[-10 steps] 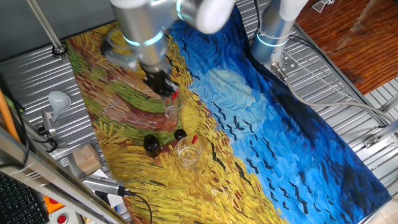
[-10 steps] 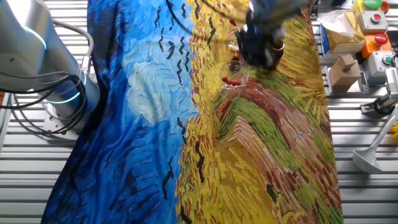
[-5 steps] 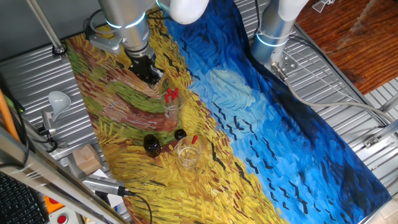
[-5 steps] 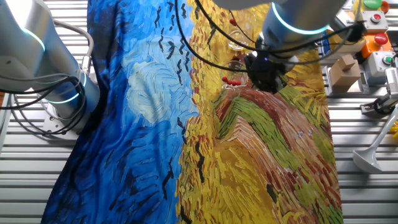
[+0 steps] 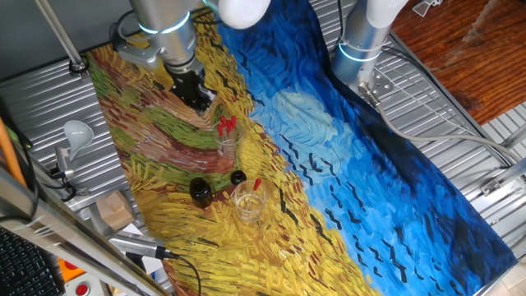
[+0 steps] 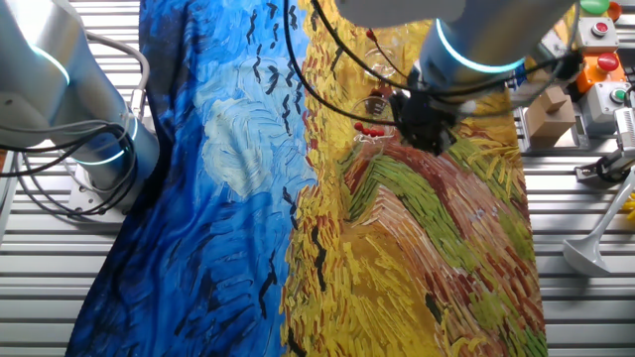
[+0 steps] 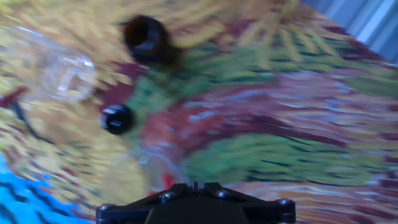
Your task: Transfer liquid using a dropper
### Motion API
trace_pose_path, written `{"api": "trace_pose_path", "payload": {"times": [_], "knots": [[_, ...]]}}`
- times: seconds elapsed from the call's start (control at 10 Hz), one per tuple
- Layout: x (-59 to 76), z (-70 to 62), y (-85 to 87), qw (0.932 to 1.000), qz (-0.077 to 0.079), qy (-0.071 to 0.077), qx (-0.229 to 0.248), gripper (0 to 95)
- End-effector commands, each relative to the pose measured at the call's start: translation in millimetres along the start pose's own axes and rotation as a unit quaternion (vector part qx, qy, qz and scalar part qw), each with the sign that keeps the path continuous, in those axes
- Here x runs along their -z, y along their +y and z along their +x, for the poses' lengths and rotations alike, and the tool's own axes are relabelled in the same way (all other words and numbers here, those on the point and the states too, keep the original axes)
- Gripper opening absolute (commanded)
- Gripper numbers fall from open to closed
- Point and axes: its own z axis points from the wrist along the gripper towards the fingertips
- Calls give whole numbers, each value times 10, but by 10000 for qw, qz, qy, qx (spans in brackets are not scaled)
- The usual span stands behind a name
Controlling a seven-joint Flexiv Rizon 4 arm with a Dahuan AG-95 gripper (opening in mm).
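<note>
A clear glass [image 5: 227, 140] on the painted cloth holds several droppers with red bulbs [image 5: 224, 124]; the bulbs also show in the other fixed view [image 6: 369, 129]. My gripper [image 5: 197, 97] hangs just behind and left of this glass, apart from it, and also shows in the other fixed view [image 6: 425, 131]. In the hand view the gripper [image 7: 195, 186] has its jaws together and nothing shows between them. The glass of droppers [image 7: 155, 169] lies blurred just ahead of the fingers. One more red-bulbed dropper [image 5: 256, 184] sits by an empty glass [image 5: 246, 202].
A dark bottle [image 5: 200, 191] and its small black cap [image 5: 237, 177] stand near the empty glass. In the hand view the bottle [image 7: 146, 38], the cap [image 7: 116, 118] and the empty glass [image 7: 62, 70] lie further ahead. A second robot base [image 5: 362, 41] stands at the back.
My gripper has moved from right above the glass of droppers to the back left. The red bulbs still stand in the glass. Little has moved in the last half second.
</note>
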Motion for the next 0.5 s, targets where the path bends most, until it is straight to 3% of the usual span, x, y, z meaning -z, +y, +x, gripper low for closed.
{"api": "trace_pose_path", "payload": {"times": [0.1,0.3,0.5], "knots": [[-181,101,-319,9997,102,-70,219,0],[-281,126,-573,9986,91,-121,505,0],[-328,136,-593,9980,67,-127,611,0]]}}
